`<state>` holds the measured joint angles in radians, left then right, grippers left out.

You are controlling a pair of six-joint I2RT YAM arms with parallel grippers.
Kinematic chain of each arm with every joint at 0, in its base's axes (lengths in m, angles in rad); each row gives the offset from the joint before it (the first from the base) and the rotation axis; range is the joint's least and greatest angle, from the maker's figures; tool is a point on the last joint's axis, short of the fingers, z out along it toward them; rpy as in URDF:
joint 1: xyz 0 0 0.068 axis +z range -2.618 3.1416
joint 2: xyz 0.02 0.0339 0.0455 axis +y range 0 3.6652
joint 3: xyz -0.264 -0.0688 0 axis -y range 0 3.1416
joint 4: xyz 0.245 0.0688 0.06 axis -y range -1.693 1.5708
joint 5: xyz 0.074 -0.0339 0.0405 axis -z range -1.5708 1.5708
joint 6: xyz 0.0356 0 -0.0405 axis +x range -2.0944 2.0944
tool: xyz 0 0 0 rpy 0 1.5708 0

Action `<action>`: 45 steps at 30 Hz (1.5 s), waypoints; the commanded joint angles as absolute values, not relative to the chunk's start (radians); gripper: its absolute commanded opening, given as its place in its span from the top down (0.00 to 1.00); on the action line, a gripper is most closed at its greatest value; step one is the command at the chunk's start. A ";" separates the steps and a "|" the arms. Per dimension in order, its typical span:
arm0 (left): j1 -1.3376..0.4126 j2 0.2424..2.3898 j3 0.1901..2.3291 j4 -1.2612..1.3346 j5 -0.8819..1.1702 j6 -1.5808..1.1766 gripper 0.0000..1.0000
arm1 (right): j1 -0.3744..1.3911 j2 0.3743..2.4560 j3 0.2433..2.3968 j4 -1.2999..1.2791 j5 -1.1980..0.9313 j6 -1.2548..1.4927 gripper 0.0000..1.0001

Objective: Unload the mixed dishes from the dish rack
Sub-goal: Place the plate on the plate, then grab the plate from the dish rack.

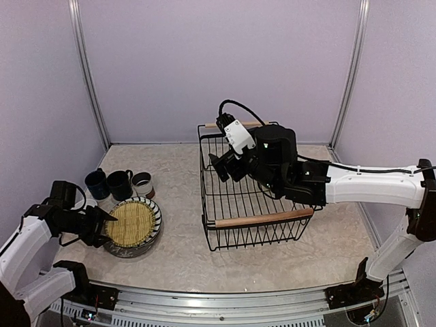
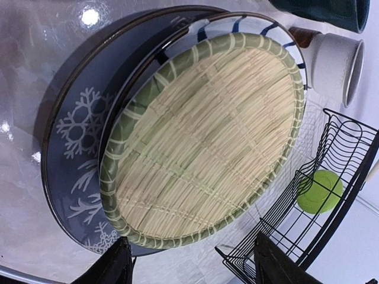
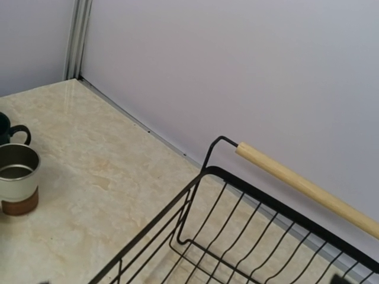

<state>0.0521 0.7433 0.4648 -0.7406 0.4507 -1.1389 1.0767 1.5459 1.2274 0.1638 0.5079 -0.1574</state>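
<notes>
**Plates stacked at the left, rack under the right arm**

The dish rack (image 1: pixel 255 238) is the biggest thing here: a black wire basket in the middle of the marbled table (image 1: pixel 174 225). Its two pale wooden bar handles (image 1: pixel 262 219) run left to right, one along the far end and one along the near end. The near bar is slightly skewed.

The right gripper (image 1: pixel 223 167) hangs over the rack's far left part. Its fingers stand wide and nothing sits between them.

Well to the left of the rack lies a stack of three. At the bottom is the grey dish (image 2: pixel 71 148), round with a dark rim and painted with white snowflakes and sprigs. The black-and-white striped plate (image 2: pixel 249 23) rests on it. On top, face up, is the woven plate (image 2: pixel 201 136), whose surface looks like pale woven straw inside a green banded border.

The left gripper (image 2: pixel 192 251) is at the stack's near left edge. Its fingers are spread to either side of the woven plate's rim and grip nothing.

Just behind the stack stand three upright cups in a row: the navy mug (image 1: pixel 95 182), the dark green mug (image 1: pixel 120 184) with its handle to the right, and the white-brown cup (image 1: pixel 143 184).
</notes>
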 commanded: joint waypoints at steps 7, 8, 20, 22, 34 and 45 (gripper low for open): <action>0.057 0.722 0.616 -0.907 0.337 -1.136 0.27 | 1.071 1.500 1.199 0.185 0.503 -0.135 0.00; 0.057 0.712 0.630 -0.912 0.335 -1.132 0.27 | 1.071 1.500 1.203 0.181 0.511 -0.135 0.00; 0.056 0.572 0.851 -0.888 0.311 -0.941 0.23 | 1.012 1.492 1.322 -0.035 0.540 -0.064 0.00; 0.055 0.571 0.894 -0.872 0.307 -0.872 0.20 | 0.991 1.473 1.316 -0.058 0.538 -0.016 0.00; 0.056 0.738 1.003 -0.510 0.508 -0.755 0.02 | 0.755 1.476 1.362 -0.278 0.282 0.264 0.00; 0.041 1.025 1.201 -0.349 0.676 -0.759 0.01 | 0.627 1.543 1.393 -0.397 0.185 0.440 0.00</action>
